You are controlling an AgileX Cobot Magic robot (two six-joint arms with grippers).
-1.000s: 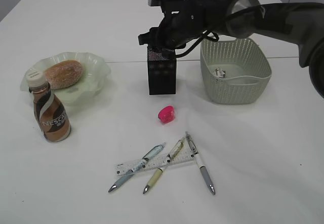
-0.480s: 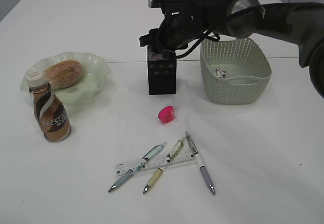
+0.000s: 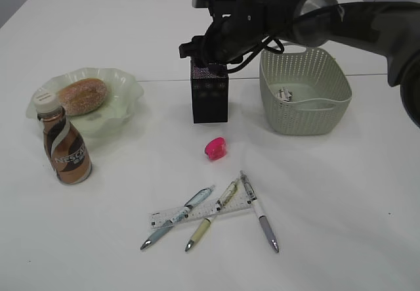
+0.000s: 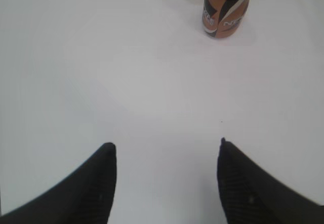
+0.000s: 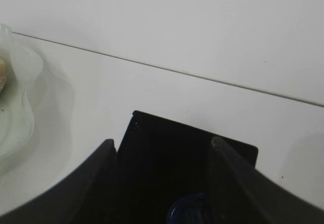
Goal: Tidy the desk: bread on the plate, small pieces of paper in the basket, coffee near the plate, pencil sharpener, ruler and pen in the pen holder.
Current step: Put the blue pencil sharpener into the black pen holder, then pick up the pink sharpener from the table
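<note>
The right gripper [image 3: 205, 56] hangs just over the pen holder [image 3: 209, 94], its jaws apart and empty; the right wrist view shows a dark blue, rounded thing [image 5: 188, 215] down in the holder's mouth, hidden from the exterior view. The left gripper [image 4: 164, 155] hovers over bare counter [image 3: 341, 192], jaws wide and holding nothing, with the coffee [image 4: 226, 9] well ahead.

Bread [image 3: 82, 96] lies on the plate [image 3: 128, 87], coffee beside it. A pink sharpener [image 3: 214, 148], ruler [image 3: 190, 213] and three pens [image 3: 259, 210] lie on the counter; the basket [image 3: 305, 117] holds something small.

Risk: a jaw could catch the holder's rim on the way out and tip it. The pens cross the ruler, so lifting one may drag the others.
</note>
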